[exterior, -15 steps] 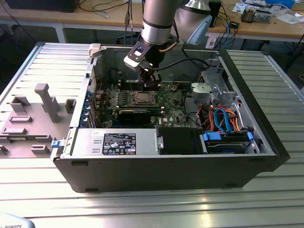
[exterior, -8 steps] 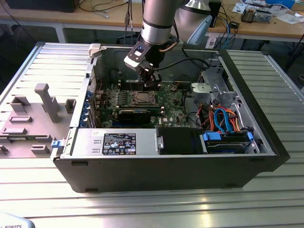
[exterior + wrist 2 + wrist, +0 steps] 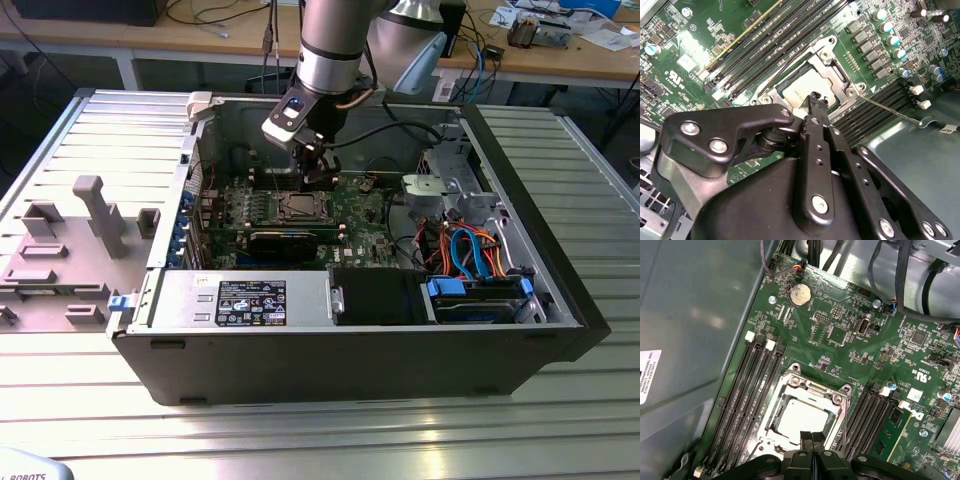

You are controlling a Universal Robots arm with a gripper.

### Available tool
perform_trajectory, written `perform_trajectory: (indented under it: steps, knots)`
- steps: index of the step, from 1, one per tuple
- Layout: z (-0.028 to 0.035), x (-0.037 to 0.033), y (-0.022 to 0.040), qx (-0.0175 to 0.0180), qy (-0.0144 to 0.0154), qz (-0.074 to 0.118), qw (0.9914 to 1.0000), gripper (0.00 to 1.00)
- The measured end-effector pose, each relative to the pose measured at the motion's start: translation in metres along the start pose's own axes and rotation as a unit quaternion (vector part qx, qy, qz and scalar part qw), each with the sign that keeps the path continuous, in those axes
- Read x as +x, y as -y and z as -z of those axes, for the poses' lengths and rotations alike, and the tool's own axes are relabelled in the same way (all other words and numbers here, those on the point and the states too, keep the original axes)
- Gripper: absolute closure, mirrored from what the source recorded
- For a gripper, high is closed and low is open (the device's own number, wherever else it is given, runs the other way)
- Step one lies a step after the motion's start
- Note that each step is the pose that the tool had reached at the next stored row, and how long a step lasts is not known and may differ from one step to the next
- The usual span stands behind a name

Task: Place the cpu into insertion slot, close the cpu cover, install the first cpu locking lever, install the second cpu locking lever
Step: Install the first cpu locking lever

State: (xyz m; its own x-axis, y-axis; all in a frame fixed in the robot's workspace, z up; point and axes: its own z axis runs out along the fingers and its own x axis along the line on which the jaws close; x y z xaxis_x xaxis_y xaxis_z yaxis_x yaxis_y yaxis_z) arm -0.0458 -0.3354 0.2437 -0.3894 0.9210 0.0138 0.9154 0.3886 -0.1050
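The cpu lies flat in the insertion slot on the green board, its grey metal top showing through the window of the cpu cover, which lies down over it. In the second wrist view the cpu sits under the cpu cover. A thin wire locking lever sticks out sideways from one corner of the socket. My gripper is shut with nothing between its fingers. Its tip stands at the edge of the cover; contact cannot be judged. In the exterior view the gripper hangs just above the socket.
Black memory slots flank the socket on both sides. The grey case wall rises close by on one side. Cables and a drive cage fill the case on the exterior view's right. A grey fixture block stands outside the case.
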Motion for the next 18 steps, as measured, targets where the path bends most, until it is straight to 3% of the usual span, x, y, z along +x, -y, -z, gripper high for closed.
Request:
perform_trajectory:
  steps: [18]
  knots:
    - [0.0000, 0.0000, 0.0000, 0.0002, 0.0013, 0.012, 0.99993, 0.89]
